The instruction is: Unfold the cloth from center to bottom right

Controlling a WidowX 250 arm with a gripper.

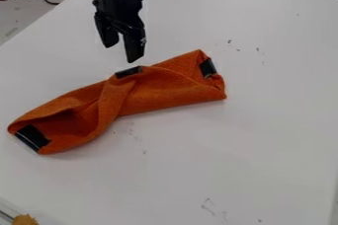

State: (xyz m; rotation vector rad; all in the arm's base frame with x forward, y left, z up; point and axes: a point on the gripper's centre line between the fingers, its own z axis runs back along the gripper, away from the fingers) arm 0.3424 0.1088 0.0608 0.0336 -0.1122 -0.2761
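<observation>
Slantwise, folded orange cloth (165, 88), parted pincer (120, 54) near upper edge (151, 68), table (264, 135) around

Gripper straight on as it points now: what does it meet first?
The gripper would probably meet the orange cloth by its middle black patch; depth is unclear, so possibly the white table just behind.

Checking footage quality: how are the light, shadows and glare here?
Camera view: soft, fairly even light on the table, no harsh glare; same view: faint shadow along the lower edge of the cloth, darker shade inside its left fold; same view: the end effector mostly deep black, few highlights.
</observation>
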